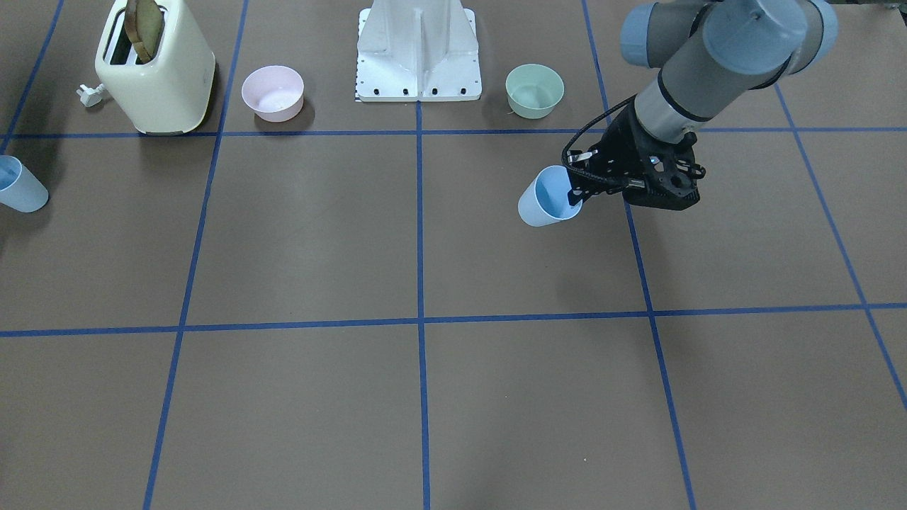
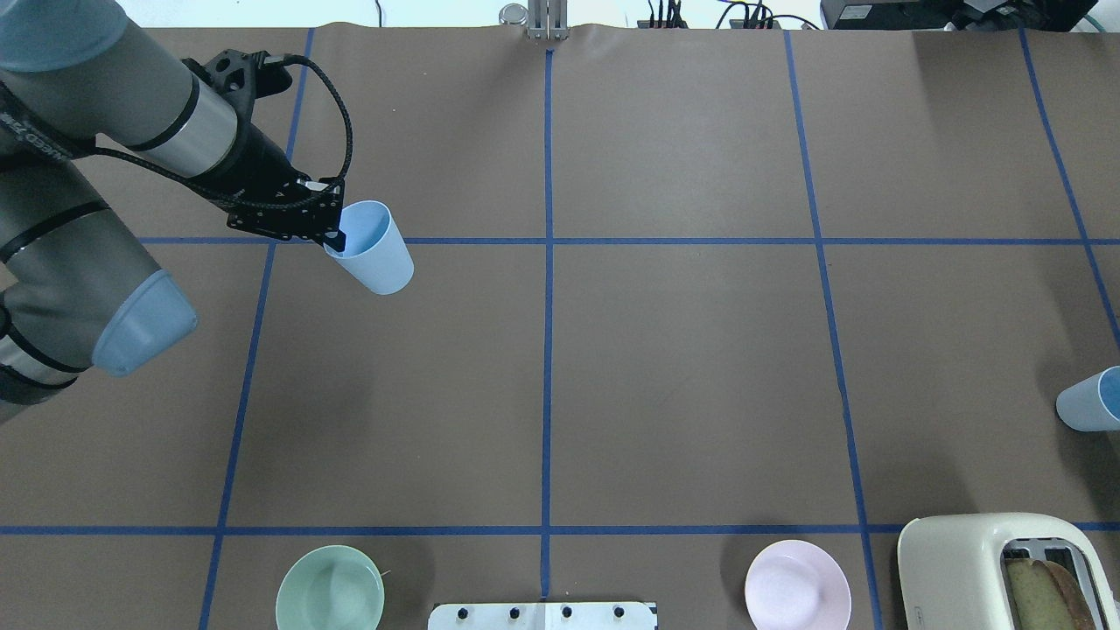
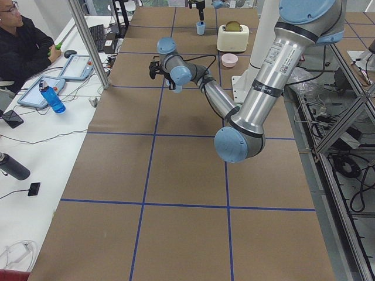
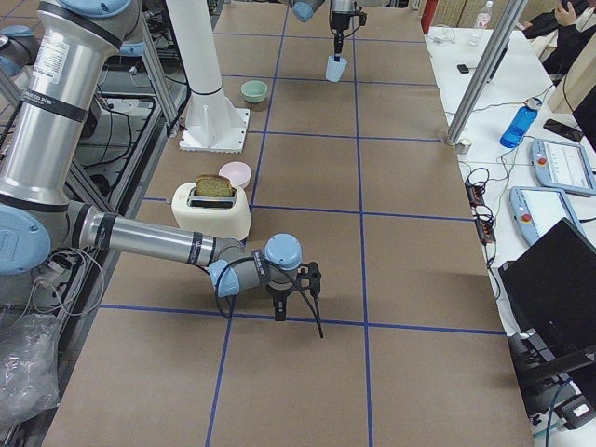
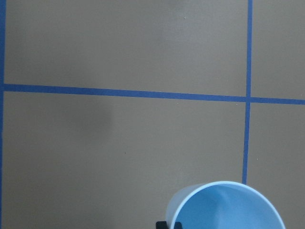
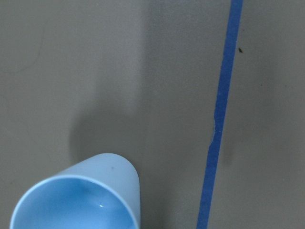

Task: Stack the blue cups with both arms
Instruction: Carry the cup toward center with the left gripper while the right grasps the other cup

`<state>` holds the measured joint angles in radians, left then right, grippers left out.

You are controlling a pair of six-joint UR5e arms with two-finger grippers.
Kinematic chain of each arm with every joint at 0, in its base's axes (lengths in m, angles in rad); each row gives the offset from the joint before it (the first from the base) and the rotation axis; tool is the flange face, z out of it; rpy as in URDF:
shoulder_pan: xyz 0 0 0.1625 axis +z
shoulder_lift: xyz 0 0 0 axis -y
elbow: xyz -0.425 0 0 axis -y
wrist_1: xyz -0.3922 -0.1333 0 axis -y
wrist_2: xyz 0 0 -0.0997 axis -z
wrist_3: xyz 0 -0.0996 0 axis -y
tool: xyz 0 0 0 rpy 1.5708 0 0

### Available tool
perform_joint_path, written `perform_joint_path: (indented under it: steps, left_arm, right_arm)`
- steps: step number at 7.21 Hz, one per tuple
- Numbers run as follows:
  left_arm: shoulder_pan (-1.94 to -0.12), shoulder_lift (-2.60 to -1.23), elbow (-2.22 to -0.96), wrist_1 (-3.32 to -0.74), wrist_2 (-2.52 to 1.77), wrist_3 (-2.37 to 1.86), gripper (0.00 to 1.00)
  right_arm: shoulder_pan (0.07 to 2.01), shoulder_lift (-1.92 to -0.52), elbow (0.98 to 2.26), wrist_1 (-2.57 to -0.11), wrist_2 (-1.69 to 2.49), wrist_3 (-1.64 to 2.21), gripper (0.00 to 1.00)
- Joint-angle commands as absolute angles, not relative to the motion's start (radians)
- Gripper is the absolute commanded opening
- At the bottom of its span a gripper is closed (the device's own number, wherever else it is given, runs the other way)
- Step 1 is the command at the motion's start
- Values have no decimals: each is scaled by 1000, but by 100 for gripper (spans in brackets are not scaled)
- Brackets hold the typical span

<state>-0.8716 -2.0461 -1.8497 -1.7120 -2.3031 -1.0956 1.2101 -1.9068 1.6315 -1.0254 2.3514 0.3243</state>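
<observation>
The brown table (image 1: 319, 234), crossed by blue tape lines (image 1: 419, 212), carries a cream toaster (image 1: 166, 85), a pink bowl (image 1: 273, 92), a mint-green bowl (image 1: 534, 90) and the white base pedestal (image 1: 418, 64); a small white piece (image 1: 90, 94) lies beside the toaster; whether the blue cup (image 1: 21, 185) near the edge rests on it is unclear.

Held cup (image 2: 372, 254) at the claw: pale blue, plain. Left gripper (image 2: 336, 240): black. Table (image 2: 682, 367) below it: brown, blue tape grid. Well apart from the claw: mint-green bowl (image 2: 330, 588), pink bowl (image 2: 797, 584), cream toaster (image 2: 954, 560), second cup (image 2: 1089, 402), pale blue.
</observation>
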Motion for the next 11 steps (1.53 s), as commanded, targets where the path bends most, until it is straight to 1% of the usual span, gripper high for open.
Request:
perform_joint_path:
  steps: [1, 2, 4, 6, 7, 8, 11]
  left_arm:
    - [-861, -2065, -1844, -1712, -2295, -1112, 0]
    - [-830, -2083, -1842, -1712, -2293, -1153, 0]
    - [-815, -2105, -1829, -1712, -2267, -1166, 0]
    - [-790, -2150, -1784, -1712, -2241, -1198, 0]
    - [-752, -2161, -1776, -1712, -2185, -1206, 0]
    - [-727, -2167, -1763, -1712, -2160, -1207, 0]
    - [-643, -2249, -1686, -1721, -2070, -1288, 0]
  right_arm:
    - [1204, -1904, 1620, -989, 2352, 380, 12]
    - [1203, -1893, 1618, -988, 2350, 388, 0]
    - [1204, -1875, 1620, -973, 2355, 382, 0]
    - [1210, -1833, 1638, -979, 2371, 374, 0]
    - [1235, -1807, 1646, -1015, 2396, 373, 0]
    - [1280, -1748, 1654, -1104, 2452, 373, 0]
    - [1334, -1601, 1758, -1366, 2465, 371, 0]
